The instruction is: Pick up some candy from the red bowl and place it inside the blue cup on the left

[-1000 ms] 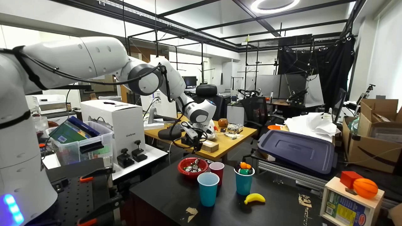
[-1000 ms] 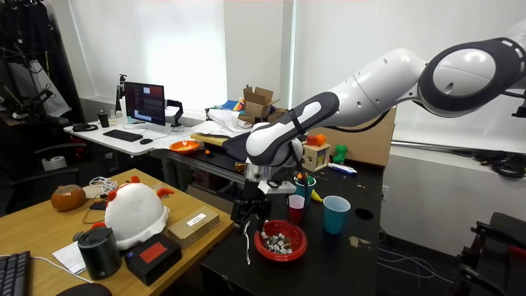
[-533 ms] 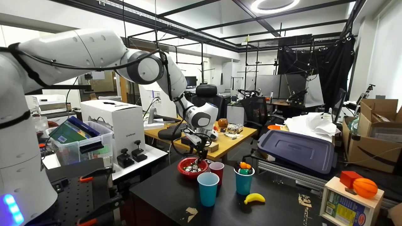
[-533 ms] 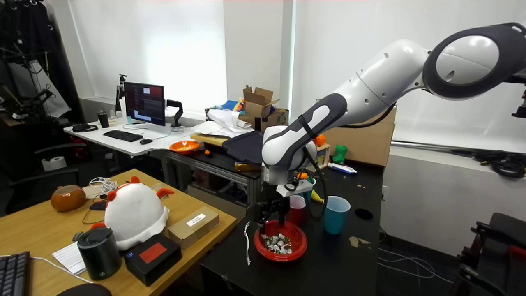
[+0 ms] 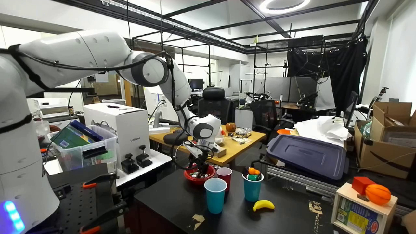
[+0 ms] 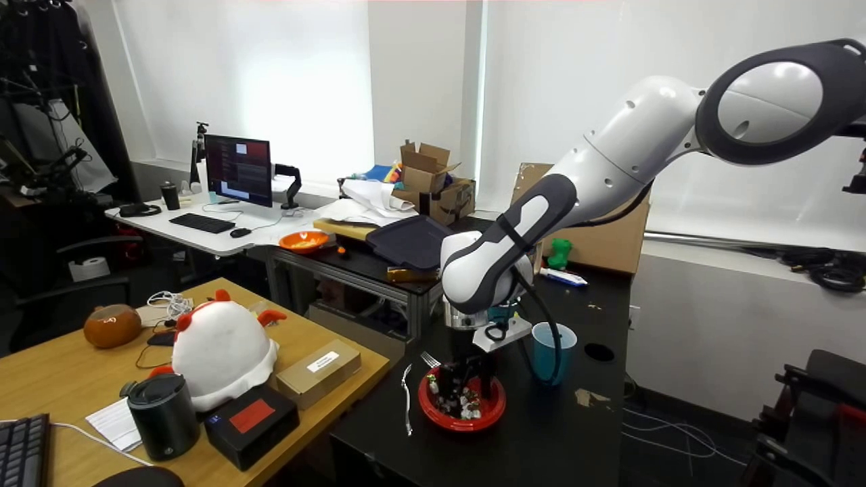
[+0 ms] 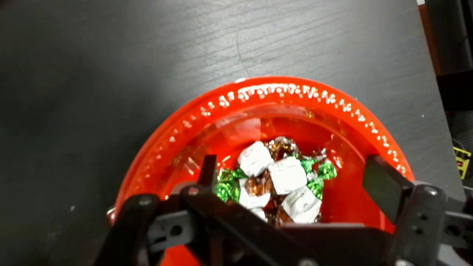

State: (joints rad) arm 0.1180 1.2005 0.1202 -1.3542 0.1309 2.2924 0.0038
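Observation:
Several wrapped candies [image 7: 288, 175], white, green and brown, lie in the red bowl [image 7: 343, 201] in the wrist view. The red bowl stands on the black table in both exterior views [image 5: 189, 179] [image 6: 499, 406]. My gripper [image 7: 295, 177] is open, with its fingers apart on either side of the candies. It points down into the bowl in both exterior views [image 5: 200, 170] [image 6: 467, 392] and hides part of the candy there. The plain blue cup [image 5: 215, 198] stands upright beside the bowl; in an exterior view it [image 6: 543, 358] is partly behind a cable.
A red cup [image 5: 225, 178] stands beside the bowl. A second blue cup [image 5: 252, 190] holds orange and green things. A yellow banana [image 5: 264, 205] lies near it. A fork [image 6: 430, 360] lies by the bowl. A wooden box [image 5: 360, 208] stands at the table's far end.
My gripper has moved from above the bowl's edge down into the bowl, over the candies. The bowl and cups have not moved.

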